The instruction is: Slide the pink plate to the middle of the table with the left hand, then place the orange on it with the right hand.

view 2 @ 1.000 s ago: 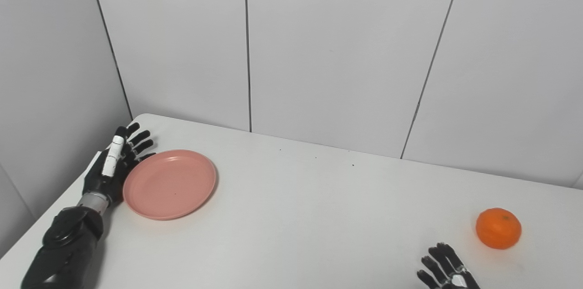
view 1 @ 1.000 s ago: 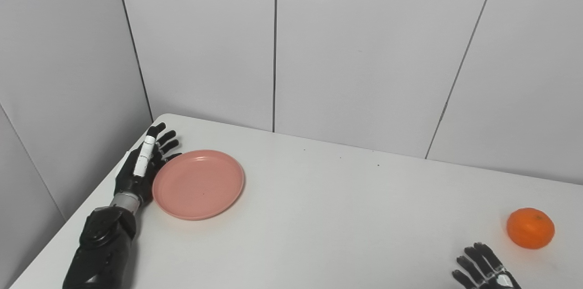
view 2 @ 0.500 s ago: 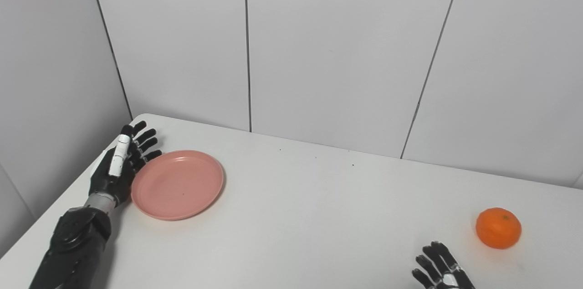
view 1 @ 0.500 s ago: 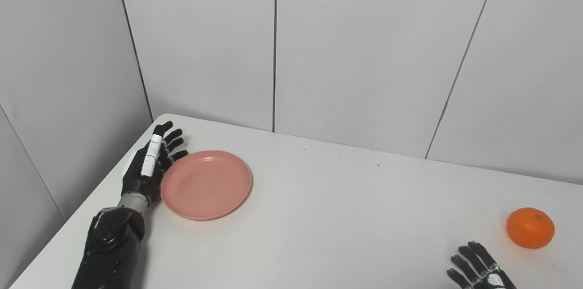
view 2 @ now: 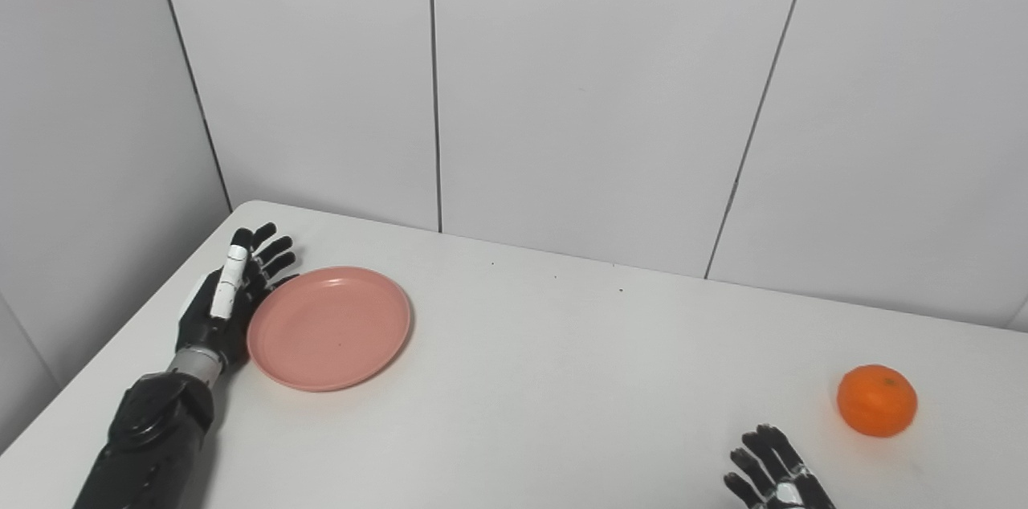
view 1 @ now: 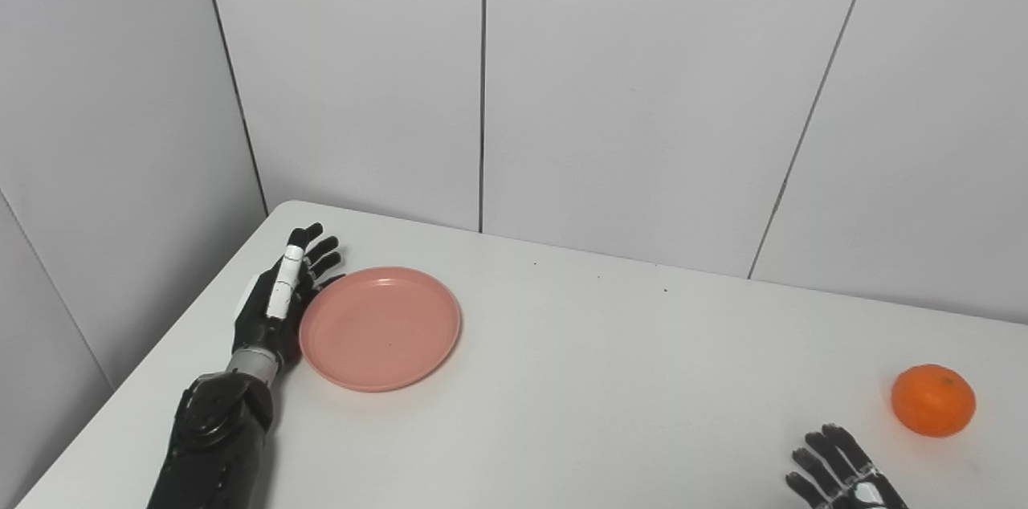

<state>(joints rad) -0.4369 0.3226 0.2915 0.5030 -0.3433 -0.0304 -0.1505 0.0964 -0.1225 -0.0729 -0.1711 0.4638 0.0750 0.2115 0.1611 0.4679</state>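
A round pink plate [view 1: 381, 327] lies flat on the white table [view 1: 578, 380], towards its left side. My left hand [view 1: 279, 302] stands on edge against the plate's left rim, open, fingers straight and pointing away from me. The orange [view 1: 933, 401] sits near the table's right edge. My right hand [view 1: 839, 475] rests low at the bottom right, open with fingers spread, a short way to the left of and nearer than the orange [view 2: 876, 401], not touching it; most of this hand is cut off by the frame.
Grey panelled walls [view 1: 642, 91] close the table in at the back and on the left. The table's left edge [view 1: 161, 348] runs just outside my left forearm [view 1: 210, 445].
My left hand has moved to the right with the plate sliding ahead of it, away from the left edge. The orange stays put. The right hand has barely shifted.
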